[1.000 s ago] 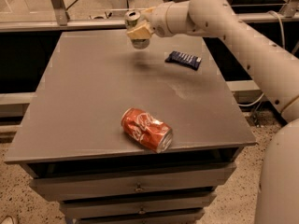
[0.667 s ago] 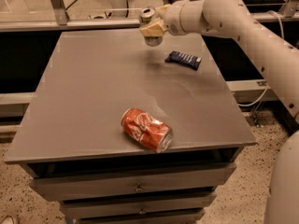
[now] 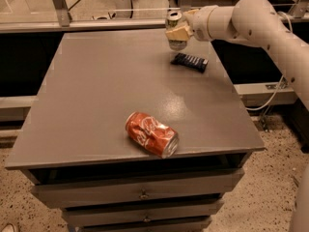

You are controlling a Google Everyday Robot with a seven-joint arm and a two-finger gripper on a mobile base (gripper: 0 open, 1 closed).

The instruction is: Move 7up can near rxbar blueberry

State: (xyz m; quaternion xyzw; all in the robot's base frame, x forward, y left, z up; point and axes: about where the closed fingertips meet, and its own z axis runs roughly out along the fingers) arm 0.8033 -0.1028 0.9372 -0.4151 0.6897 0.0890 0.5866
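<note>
7up can (image 3: 174, 19), 1 small whitish-green drink can, silver top: light, smooth, thin-walled, likely dentable, best held mid-body; clamped upright in cream 2-finger tool (image 3: 176, 33) above far edge of grey desk (image 3: 111, 81), just behind flat navy-wrapped rxbar blueberry (image 3: 189, 62).

My gripper (image 3: 179, 33) clamps the upright 7up can (image 3: 173, 19) at the table's (image 3: 96, 81) far edge, just behind the rxbar blueberry (image 3: 189, 62); a dented red can (image 3: 151, 134) lies nearer me.

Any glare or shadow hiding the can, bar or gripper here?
Camera view: warm even light, faint sheen on the table, no hard glare; the gripper, near the far right corner, holds the 7up can fully lit; the rxbar blueberry beside it is dark but visible.
</note>
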